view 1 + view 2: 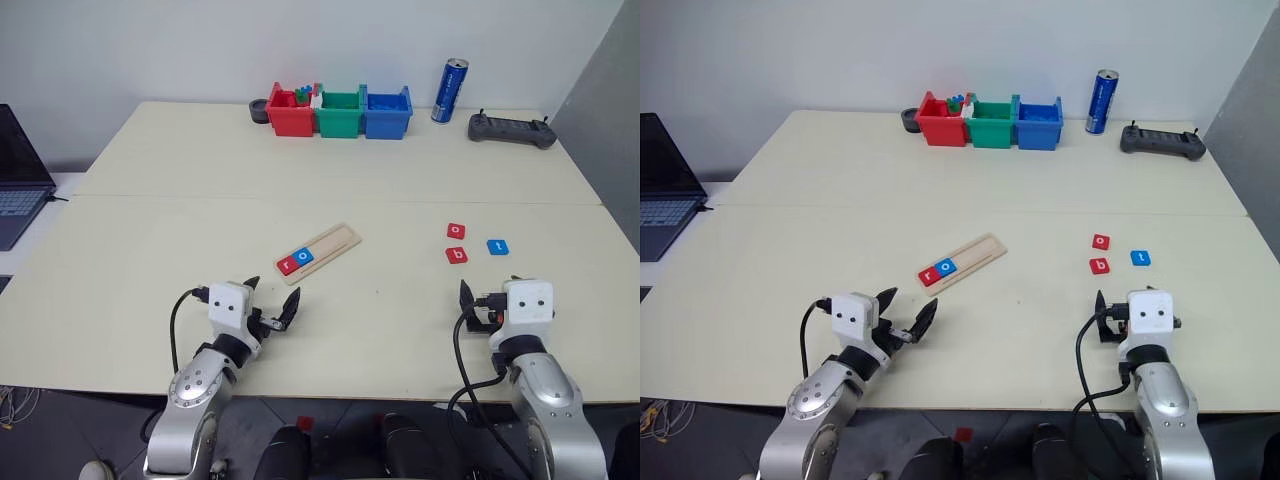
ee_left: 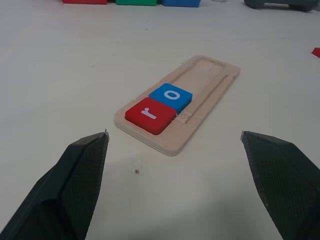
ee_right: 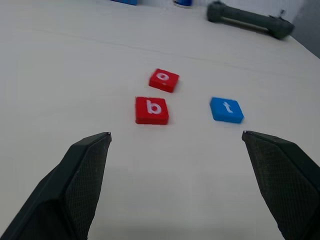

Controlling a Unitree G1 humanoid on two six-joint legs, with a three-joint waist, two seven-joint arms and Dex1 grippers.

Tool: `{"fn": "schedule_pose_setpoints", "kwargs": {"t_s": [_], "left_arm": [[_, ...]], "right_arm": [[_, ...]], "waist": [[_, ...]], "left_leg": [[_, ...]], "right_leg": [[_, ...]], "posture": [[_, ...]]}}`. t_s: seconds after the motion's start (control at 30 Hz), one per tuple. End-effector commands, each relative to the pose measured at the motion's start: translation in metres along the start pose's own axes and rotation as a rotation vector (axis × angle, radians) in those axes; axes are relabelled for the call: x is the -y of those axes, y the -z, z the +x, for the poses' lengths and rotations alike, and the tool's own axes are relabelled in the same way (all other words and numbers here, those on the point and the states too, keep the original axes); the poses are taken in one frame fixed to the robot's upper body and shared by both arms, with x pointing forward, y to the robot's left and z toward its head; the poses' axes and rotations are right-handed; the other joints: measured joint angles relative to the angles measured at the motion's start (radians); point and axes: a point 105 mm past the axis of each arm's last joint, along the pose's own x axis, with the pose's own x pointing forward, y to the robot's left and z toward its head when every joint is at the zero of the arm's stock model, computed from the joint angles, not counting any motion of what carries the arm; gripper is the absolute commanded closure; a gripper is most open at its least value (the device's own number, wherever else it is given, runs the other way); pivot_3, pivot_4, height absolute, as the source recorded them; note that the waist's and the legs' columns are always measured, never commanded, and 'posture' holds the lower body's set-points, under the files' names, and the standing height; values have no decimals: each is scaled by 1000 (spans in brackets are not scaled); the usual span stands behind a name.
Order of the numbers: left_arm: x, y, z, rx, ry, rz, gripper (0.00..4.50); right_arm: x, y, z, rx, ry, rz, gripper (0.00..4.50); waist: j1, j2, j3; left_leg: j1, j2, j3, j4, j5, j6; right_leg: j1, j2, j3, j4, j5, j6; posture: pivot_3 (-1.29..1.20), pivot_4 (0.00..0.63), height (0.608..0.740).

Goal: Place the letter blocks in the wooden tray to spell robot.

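Note:
The wooden tray (image 1: 337,239) lies slanted on the table's middle. A red "r" block (image 1: 288,264) and a blue "o" block (image 1: 305,256) sit side by side at its near end. To the right, three loose letter blocks lie flat on the table: a red "o" (image 1: 456,231), a red "b" (image 1: 456,255) and a blue "t" (image 1: 497,246). My left gripper (image 2: 174,132) is open and empty, just short of the tray's near end. My right gripper (image 3: 175,133) is open and empty too, a little short of the loose blocks.
Red (image 1: 290,112), green (image 1: 340,113) and blue (image 1: 387,112) bins stand in a row at the table's far edge. A blue can (image 1: 450,90) and a dark controller (image 1: 511,128) are to their right. A laptop (image 1: 18,170) sits at the far left.

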Motion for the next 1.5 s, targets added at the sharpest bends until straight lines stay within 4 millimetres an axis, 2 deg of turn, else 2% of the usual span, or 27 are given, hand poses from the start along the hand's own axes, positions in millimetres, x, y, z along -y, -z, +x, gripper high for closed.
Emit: {"fn": "schedule_pose_setpoints", "kwargs": {"t_s": [0.03, 0.1, 0.2, 0.4, 0.63, 1.0, 1.5], "left_arm": [[-16, -24, 9, 50, 76, 34, 0], [-29, -32, 16, 50, 111, 46, 0], [-39, -36, 27, 28, 203, 97, 0], [-41, -30, 44, -46, 411, 137, 0], [-46, -17, 55, -94, 496, 193, 0], [-54, 1, 64, -124, 478, 227, 0], [-49, 19, 66, -154, 504, 224, 0]], "right_arm": [[-18, -22, 4, 50, -255, -16, 41], [-32, -32, 1, 60, -446, -13, 41], [-46, -48, -7, 72, -701, 11, 41], [-53, -64, -5, 71, -911, 8, 41], [-60, -64, 2, 84, -914, 1, 41], [-61, -63, 2, 103, -871, 18, 41], [-61, -71, 8, 123, -840, 26, 41]], "waist": [[0, 0, 0], [0, 0, 0], [-3, 0, 0], [-3, -1, 1], [-2, -1, 1], [-2, -1, 1], [-2, -1, 1]], "left_leg": [[0, 0, 0, 0, 0, 0], [0, 0, 0, 0, 0, 0], [0, 0, 0, 0, 0, 0], [-1, 0, -1, 0, 0, 0], [-2, 0, -2, 0, 0, 0], [-2, -1, -3, 0, 0, 0], [-2, -1, -3, 0, 0, 0]], "right_leg": [[0, 0, 0, 0, 0, 0], [1, 0, 0, 0, 0, 0], [1, 1, -1, -1, 0, 0], [1, 0, -2, -1, 0, 0], [0, 0, -2, -1, 0, 0], [-1, 0, -2, 0, 0, 0], [-1, 0, -3, 2, 0, 0]], "posture": [[0, 150, 740], [0, 150, 740], [0, 150, 740], [0, 150, 740], [0, 150, 740], [0, 150, 740], [0, 150, 740]]}}
